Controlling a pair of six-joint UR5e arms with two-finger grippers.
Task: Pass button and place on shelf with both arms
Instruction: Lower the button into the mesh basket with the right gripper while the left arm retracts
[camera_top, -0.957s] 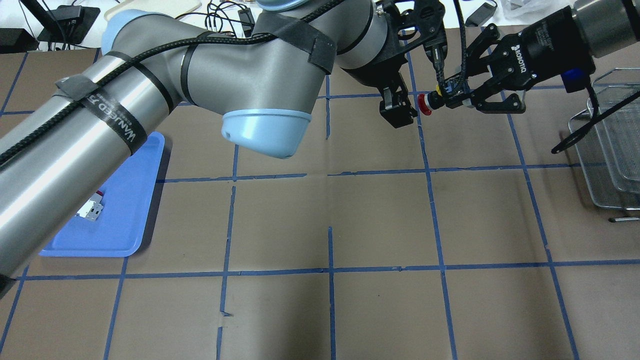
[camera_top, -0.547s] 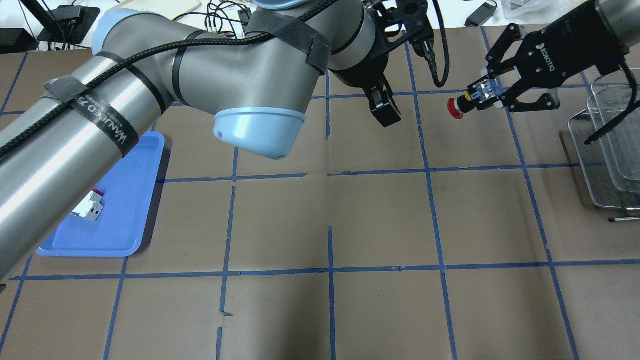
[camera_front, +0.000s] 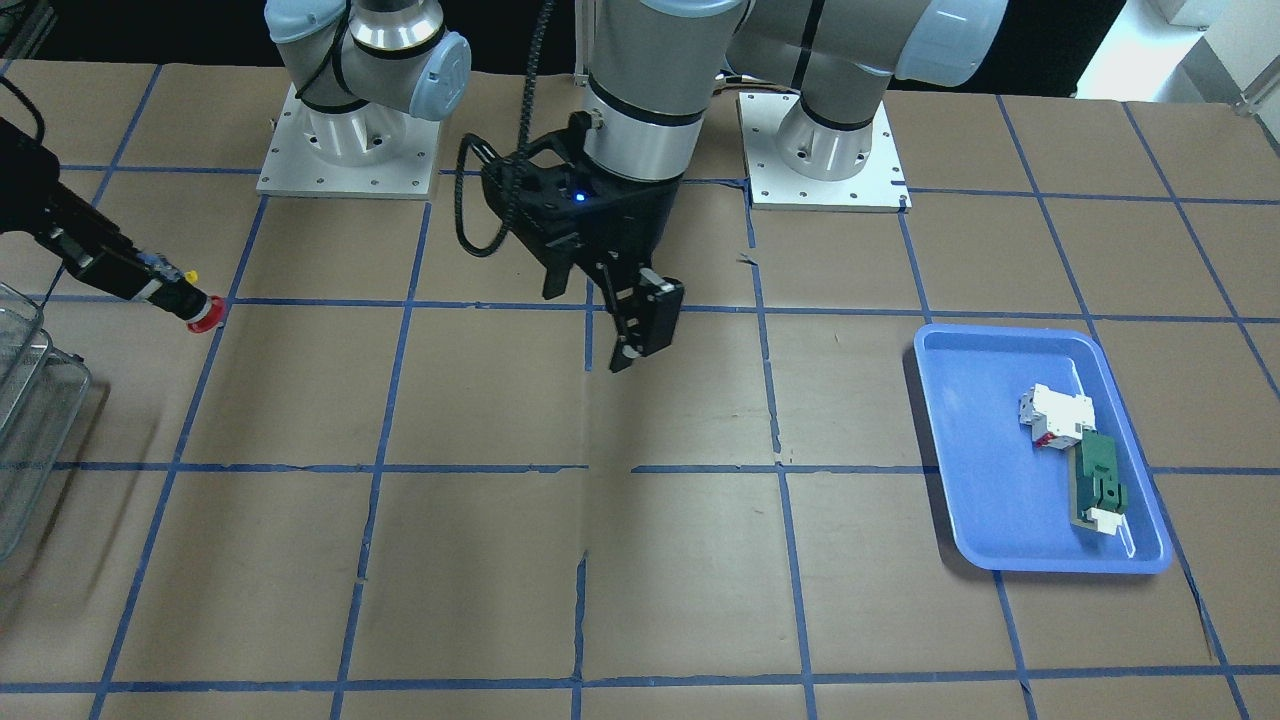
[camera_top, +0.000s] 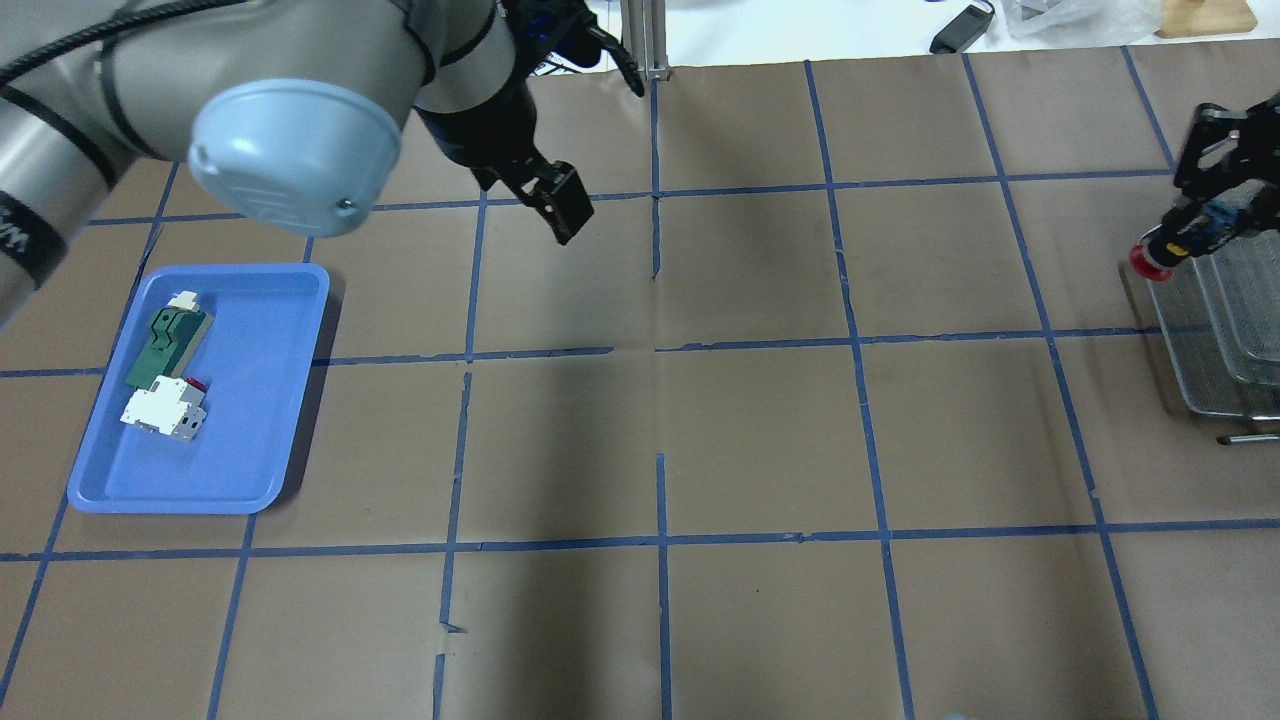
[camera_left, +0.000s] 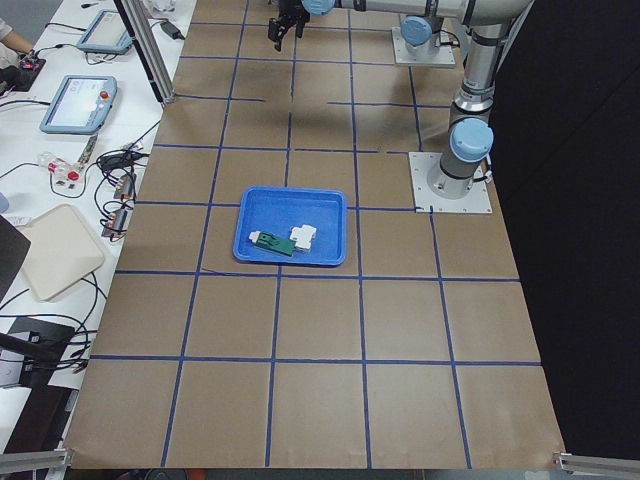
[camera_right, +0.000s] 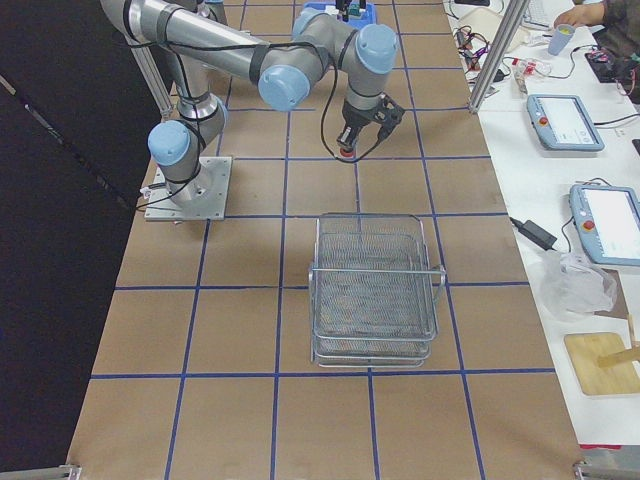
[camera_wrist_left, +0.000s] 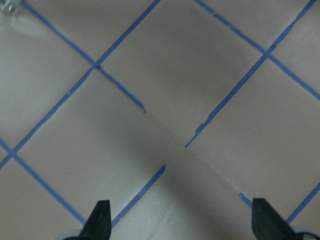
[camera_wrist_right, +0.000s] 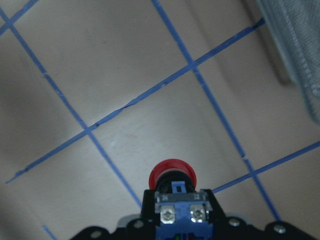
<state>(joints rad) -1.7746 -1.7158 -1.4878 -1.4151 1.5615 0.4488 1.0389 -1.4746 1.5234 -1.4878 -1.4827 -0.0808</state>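
Note:
The button (camera_top: 1152, 257), with a red cap and a bluish block, is held in my right gripper (camera_top: 1195, 225), which is shut on its block. It hangs above the table at the left edge of the wire shelf (camera_top: 1225, 330), cap pointing away from the gripper. The right wrist view shows the button (camera_wrist_right: 172, 175) from behind and the shelf (camera_wrist_right: 300, 55) at upper right. In the front view the button (camera_front: 203, 311) is to the right of the shelf (camera_front: 30, 420). My left gripper (camera_top: 560, 208) is open and empty over the table's far middle; its fingertips (camera_wrist_left: 100, 220) stand wide apart.
A blue tray (camera_top: 250, 440) at the left holds a white breaker block (camera_top: 160, 412) and a green flat part (camera_top: 165, 345). The table is brown paper with blue tape lines. The left arm's elbow (camera_top: 290, 150) hangs over the far left.
My right gripper has carried the button to the right, from the table's middle to the shelf's edge. My left arm has drawn back to the left, uncovering the tray.

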